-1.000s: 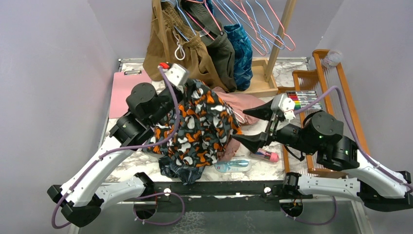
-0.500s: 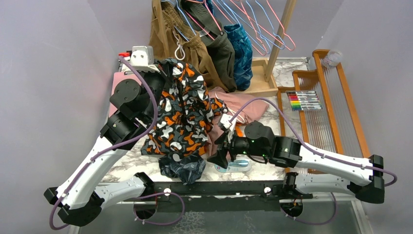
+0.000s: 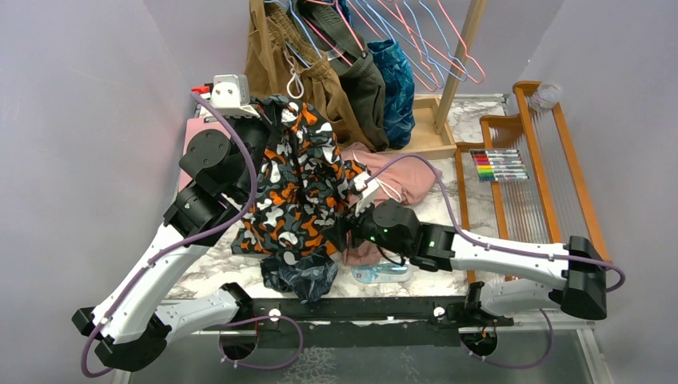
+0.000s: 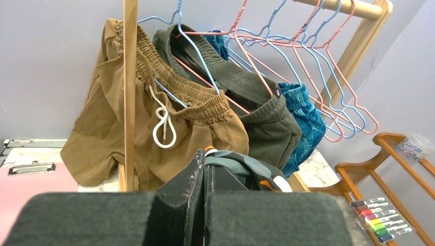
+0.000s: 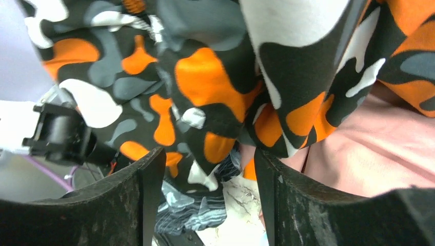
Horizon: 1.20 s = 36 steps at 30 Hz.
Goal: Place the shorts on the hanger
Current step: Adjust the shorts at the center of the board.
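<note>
The shorts (image 3: 300, 188), dark with orange, white and grey blobs, hang by one top edge from my left gripper (image 3: 257, 112), which is shut on the fabric (image 4: 241, 166) just in front of the clothes rail. My right gripper (image 3: 342, 234) stands open at the lower right hem. In the right wrist view a fold of the shorts (image 5: 215, 102) dangles between the two fingers (image 5: 131, 200) without being pinched. An empty pink wire hanger (image 3: 480, 74) hangs on the rail among light-blue ones, and the left wrist view shows the same hanger (image 4: 361, 97).
Dusty-pink shorts (image 3: 404, 180) and navy leaf-print shorts (image 3: 300, 276) lie on the marble table. A plastic bottle (image 3: 382, 273) lies near the front edge. Brown shorts (image 3: 276, 68), dark green and teal ones hang on the rail. Markers (image 3: 500, 164) and a wooden frame (image 3: 560, 152) sit right.
My left gripper lifted the shorts up and back to the left, then held still. The right arm swung in from the right to the hem, its jaws narrowing a little.
</note>
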Available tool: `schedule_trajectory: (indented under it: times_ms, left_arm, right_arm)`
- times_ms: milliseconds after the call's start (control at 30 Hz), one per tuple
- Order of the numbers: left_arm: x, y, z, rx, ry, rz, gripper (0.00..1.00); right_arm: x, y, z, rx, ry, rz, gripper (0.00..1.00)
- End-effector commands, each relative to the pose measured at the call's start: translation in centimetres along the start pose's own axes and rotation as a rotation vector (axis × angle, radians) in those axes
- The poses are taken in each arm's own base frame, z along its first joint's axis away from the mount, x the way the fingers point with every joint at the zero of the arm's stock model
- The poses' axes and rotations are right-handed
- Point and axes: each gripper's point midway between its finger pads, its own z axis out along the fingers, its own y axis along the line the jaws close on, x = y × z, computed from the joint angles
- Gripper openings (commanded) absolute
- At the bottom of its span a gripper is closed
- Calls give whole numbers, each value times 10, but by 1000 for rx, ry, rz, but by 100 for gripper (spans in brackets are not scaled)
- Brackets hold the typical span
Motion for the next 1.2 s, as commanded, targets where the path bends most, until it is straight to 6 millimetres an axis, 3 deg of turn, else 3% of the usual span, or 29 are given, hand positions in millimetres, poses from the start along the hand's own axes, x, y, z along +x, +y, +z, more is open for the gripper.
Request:
schedule_trajectory:
  times_ms: [0,133,233,333,500,600,667,767,833,933,1067,1167]
  left_arm:
    - [-35,-6,-11,45,-73,-40,0]
    - [-44,-17,-19,127,-92,-54,0]
    - [-55,-28,-30,214,-121,-70,0]
    - [-78,-45,-51,350,-193,-107,0]
    - [-133,-66,-100,572,-358,-203,0]
    - [-154,-64,-117,606,-415,-258,0]
    - [-149,-59,-115,577,-401,-276,0]
    - [-108,-43,-95,452,-285,-267,0]
    - [-66,-25,-77,316,-166,-258,0]
    - [15,1,-58,130,45,-206,0]
    - [119,26,-59,-6,281,-143,0]
    - [162,38,-69,-43,357,-152,0]
  right_arm:
    - [-27,-10,14,113,-84,38,60]
    - [-42,-13,14,147,-91,-19,31]
    - [-78,-6,-4,126,-166,-90,2]
    - [-133,19,-40,14,-264,-216,1]
    - [-219,73,-134,-235,-372,-383,1]
    - [-249,102,-189,-394,-418,-438,1]
    - [-255,108,-210,-442,-447,-452,1]
    - [-243,85,-198,-329,-426,-423,1]
    - [-223,60,-175,-209,-375,-388,1]
    - [-186,27,-141,-53,-279,-333,1]
    - [-134,-13,-107,113,-170,-313,1]
    - [-106,-35,-89,166,-100,-283,1]
